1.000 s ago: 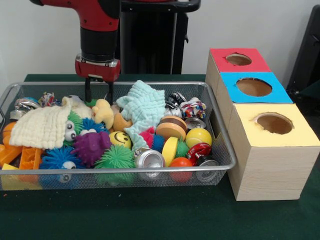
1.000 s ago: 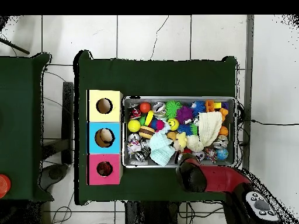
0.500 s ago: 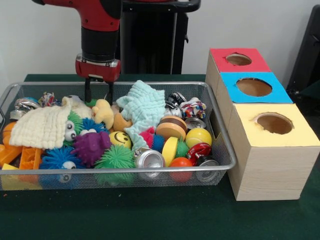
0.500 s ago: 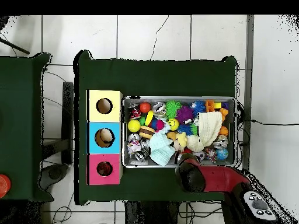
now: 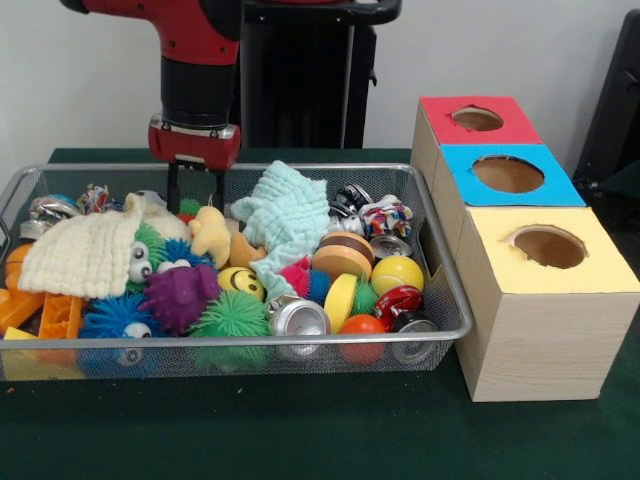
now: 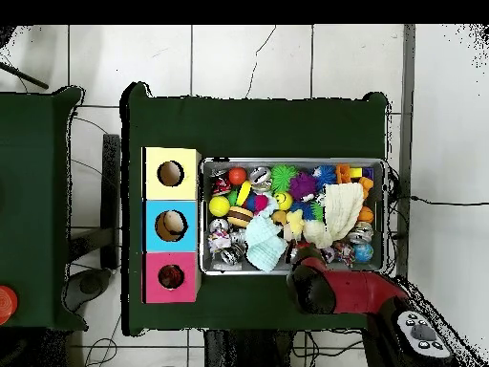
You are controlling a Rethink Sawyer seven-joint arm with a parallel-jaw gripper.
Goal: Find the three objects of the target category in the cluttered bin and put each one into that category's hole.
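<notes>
Nearest the front camera, the bin (image 5: pixel 440 262) of silver wire mesh lies on the green table (image 5: pixel 300 430), filled with clutter: a crushed can (image 5: pixel 298 316) against the front wall, a green spiky ball (image 5: pixel 232 315), a purple spiky ball (image 5: pixel 182 295) and a yellow smiley ball (image 5: pixel 241 281). A cream knitted cloth (image 5: pixel 82 255) covers the left part, and a pale blue-green cloth (image 5: pixel 285 220) is heaped at the middle.

Between the two cloths, towards the far wall, sits the pale yellow plush animal (image 5: pixel 210 231). The other plush animals cannot be made out among the clutter.

Just behind and left of this plush, the gripper (image 5: pixel 195 187) hangs straight down from the upright red and black arm (image 5: pixel 200 60). Its two dark fingers (image 5: pixel 173 186) stand fully apart, with nothing between them, their tips inside the bin, below its far rim.

Right of the bin stand three wooden boxes in a row. The red-topped one is farthest, with its round hole (image 5: pixel 477 118) open upward.
</notes>
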